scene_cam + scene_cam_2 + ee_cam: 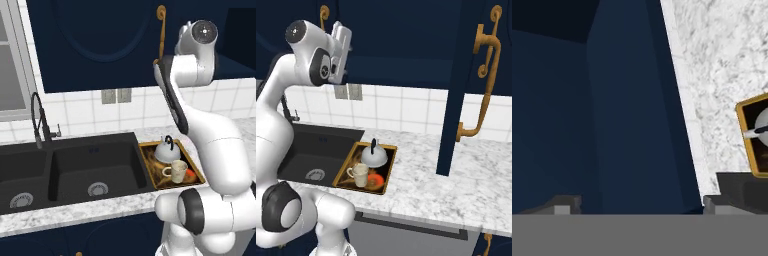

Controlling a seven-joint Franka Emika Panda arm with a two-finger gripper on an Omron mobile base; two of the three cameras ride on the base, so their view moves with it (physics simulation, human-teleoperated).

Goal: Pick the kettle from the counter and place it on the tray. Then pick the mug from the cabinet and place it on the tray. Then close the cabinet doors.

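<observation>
Golden-rimmed tray (196,165) on the counter (426,180), holding kettle (165,148) and mug (177,171).

Seen from the left base, the tray's long axis runs from 11 to 5 o'clock, just beside the black sink (65,170) at its 9 o'clock. The kettle stands upright at the tray's far end, its black handle arching over the top; the mug sits upright at the kettle's 5 o'clock, handle toward 9 o'clock, an orange-red mark (190,174) beside it. In the right base view one navy door (463,85) stands open edge-on, brass handle (483,75) vertical. The gripper (642,205) is up by the cabinet (587,100), jaws spread wide and gripping nothing, with navy panel between the fingertips (562,205).
</observation>
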